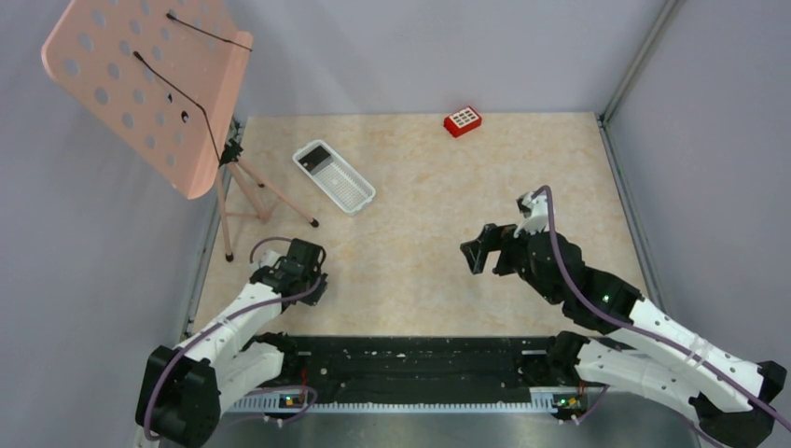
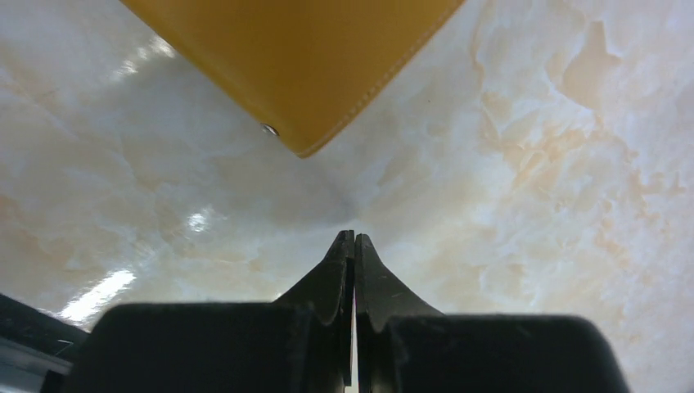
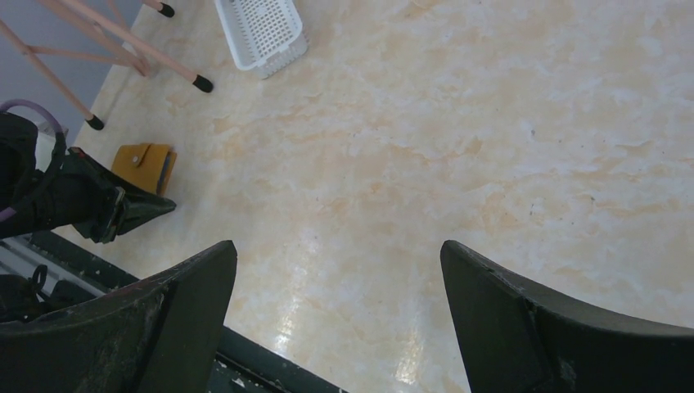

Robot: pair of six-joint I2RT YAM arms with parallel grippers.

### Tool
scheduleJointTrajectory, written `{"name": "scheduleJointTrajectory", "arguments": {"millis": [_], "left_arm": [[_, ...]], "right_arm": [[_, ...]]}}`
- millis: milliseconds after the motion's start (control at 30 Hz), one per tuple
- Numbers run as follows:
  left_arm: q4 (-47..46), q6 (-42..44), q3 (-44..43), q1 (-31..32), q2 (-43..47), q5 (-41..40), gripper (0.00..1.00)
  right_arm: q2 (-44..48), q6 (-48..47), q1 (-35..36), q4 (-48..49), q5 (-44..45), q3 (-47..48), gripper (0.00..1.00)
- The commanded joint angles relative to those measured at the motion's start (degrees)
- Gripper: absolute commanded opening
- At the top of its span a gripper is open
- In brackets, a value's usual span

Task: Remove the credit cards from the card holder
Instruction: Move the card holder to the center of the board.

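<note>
Left wrist view shows the tan card holder [image 2: 303, 57] flat on the table [image 2: 532, 205] just ahead of the left hand [image 2: 354, 239], pinched together on nothing, one corner pointing at it; the right hand [image 3: 337, 246], wide and empty, hangs well apart.

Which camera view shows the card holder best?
The right wrist view: nearly the whole card holder lies on the table, small, beside the left gripper. The left wrist view shows only one corner, close up. In the top view the left arm hides it.
</note>
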State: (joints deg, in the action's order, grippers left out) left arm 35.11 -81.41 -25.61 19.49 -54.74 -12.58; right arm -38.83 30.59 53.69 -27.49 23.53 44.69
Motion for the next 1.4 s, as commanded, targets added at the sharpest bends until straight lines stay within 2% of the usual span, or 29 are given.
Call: {"name": "scheduleJointTrajectory", "arguments": {"millis": [0,133,200,300,400,533,600,700,933,1100,1300,1367], "left_arm": [[3.6,-2.3,-3.5,0.9,-1.0,-12.1,0.00],[6.1,-3.7,-5.5,0.1,1.2,-27.1,0.00],[7.2,-4.1,-6.7,-0.7,1.3,-31.9,0.04],[6.9,-2.1,-8.9,-2.5,0.0,-35.6,0.12],[6.4,-0.4,-10.3,-7.2,-2.5,-36.1,0.20],[0.3,3.9,-8.9,-15.3,-4.5,-31.1,0.20],[-3.6,5.7,-7.5,-17.0,-5.4,-29.0,0.21],[-4.3,5.1,-7.7,-17.5,-8.5,-27.4,0.21],[-8.7,7.6,-5.6,-17.5,-14.5,-18.5,0.16],[-13.0,16.0,-4.3,-16.9,-13.8,-5.7,0.11],[-18.1,21.3,-2.9,-11.7,-14.6,7.9,0.10],[-22.3,22.5,-1.7,-7.5,-15.3,13.7,0.06]], "right_arm": [[1.7,-0.8,-0.6,2.4,0.4,0.8,0.95],[3.7,-1.0,-0.5,2.9,-1.1,0.4,0.95],[5.0,-1.0,-0.5,3.1,-1.4,0.0,0.95],[6.9,-1.3,-0.6,4.0,-1.9,-1.0,0.95],[8.4,-1.4,-0.6,4.7,-2.4,-1.7,0.95],[10.0,-1.7,-0.6,4.7,-2.4,-1.8,0.95],[10.7,-1.9,-0.5,4.7,-2.3,-1.8,0.95],[10.9,-2.1,-0.6,4.7,-1.9,-1.8,0.95],[10.5,-2.0,-0.6,4.3,-1.3,-2.2,0.95],[10.3,-2.1,-0.6,3.9,-0.4,-2.4,0.95],[9.5,-1.2,-0.6,3.3,1.8,-2.8,0.95],[9.5,-0.6,-0.6,3.2,2.2,-3.1,0.95]]}}
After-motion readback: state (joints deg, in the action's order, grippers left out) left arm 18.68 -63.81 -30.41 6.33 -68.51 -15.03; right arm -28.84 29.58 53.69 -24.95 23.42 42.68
